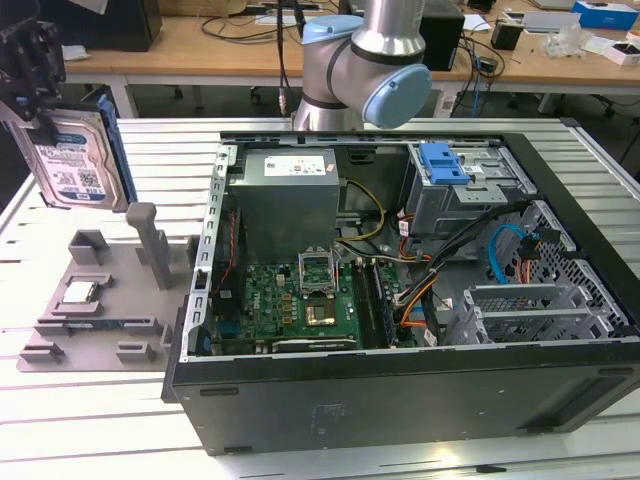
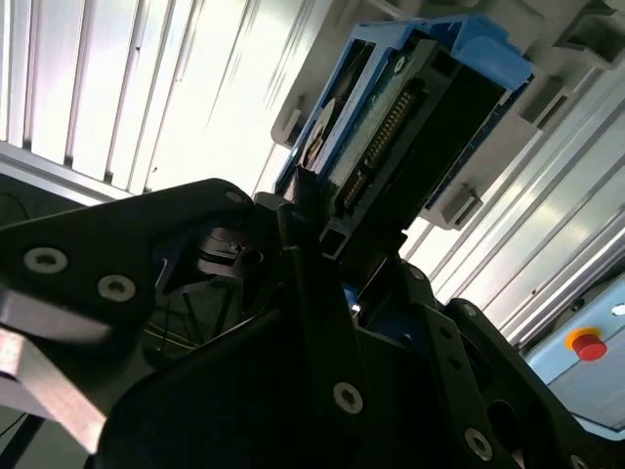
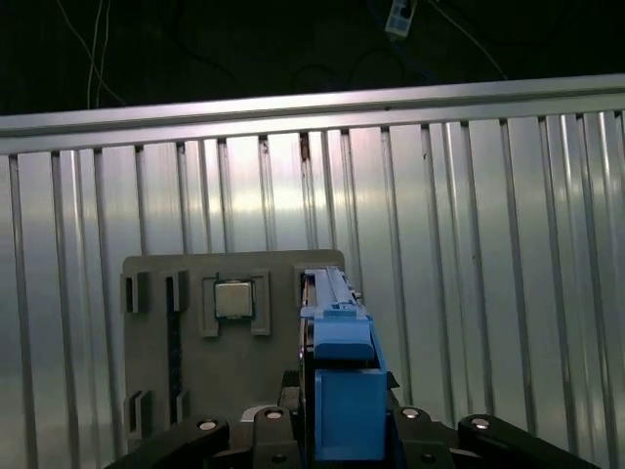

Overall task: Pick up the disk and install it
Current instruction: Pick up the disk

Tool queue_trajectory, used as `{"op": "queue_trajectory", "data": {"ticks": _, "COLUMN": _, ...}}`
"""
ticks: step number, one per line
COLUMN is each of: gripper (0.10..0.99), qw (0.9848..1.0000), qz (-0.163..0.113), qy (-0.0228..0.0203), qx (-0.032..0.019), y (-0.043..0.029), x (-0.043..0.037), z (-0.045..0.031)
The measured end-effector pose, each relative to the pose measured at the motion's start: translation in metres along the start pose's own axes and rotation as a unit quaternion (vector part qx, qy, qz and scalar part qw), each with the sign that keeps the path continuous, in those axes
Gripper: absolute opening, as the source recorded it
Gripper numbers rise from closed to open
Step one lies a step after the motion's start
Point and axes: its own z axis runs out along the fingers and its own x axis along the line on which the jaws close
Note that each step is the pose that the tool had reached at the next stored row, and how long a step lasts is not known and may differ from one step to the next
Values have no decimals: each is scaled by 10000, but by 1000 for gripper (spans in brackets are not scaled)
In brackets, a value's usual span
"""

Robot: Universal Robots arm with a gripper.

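The disk [image 1: 76, 160], a silver hard drive with a white-and-blue label and blue rails, hangs upright in the air at the exterior view's far left, above the grey fixture [image 1: 110, 305]. My black gripper [image 1: 38, 105] is shut on its top edge. In the second wrist view the disk [image 2: 410, 107] sticks out from between the black fingers [image 2: 308, 254], connector edge showing. In the first wrist view its blue rail [image 3: 342, 376] runs out from my gripper [image 3: 342, 435], over the fixture [image 3: 156, 332].
An open computer case [image 1: 400, 385] lies on the slatted metal table [image 1: 90, 430], with a drive cage at the back and a bare blue bracket [image 1: 445, 162] on top. The fixture holds a small square chip [image 1: 78, 292]. The arm's base [image 1: 360, 60] stands behind the case.
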Motion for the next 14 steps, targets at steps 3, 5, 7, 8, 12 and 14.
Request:
{"op": "queue_trajectory", "data": {"ticks": 3, "gripper": 365, "qw": 10000, "qz": 0, "qy": 0, "qx": 0, "y": 3, "x": -2, "z": -65}}
{"op": "queue_trajectory", "data": {"ticks": 5, "gripper": 365, "qw": 10000, "qz": 0, "qy": 0, "qx": 1, "y": 6, "x": -5, "z": -142}}
{"op": "queue_trajectory", "data": {"ticks": 7, "gripper": 365, "qw": 10000, "qz": 0, "qy": 0, "qx": 0, "y": 8, "x": -6, "z": -182}}
{"op": "queue_trajectory", "data": {"ticks": 8, "gripper": 365, "qw": 10000, "qz": 0, "qy": 0, "qx": 0, "y": 9, "x": -6, "z": -199}}
{"op": "queue_trajectory", "data": {"ticks": 12, "gripper": 365, "qw": 10000, "qz": 0, "qy": 0, "qx": 0, "y": 15, "x": -10, "z": -320}}
{"op": "queue_trajectory", "data": {"ticks": 14, "gripper": 365, "qw": 10000, "qz": 0, "qy": 0, "qx": 0, "y": 17, "x": -11, "z": -364}}
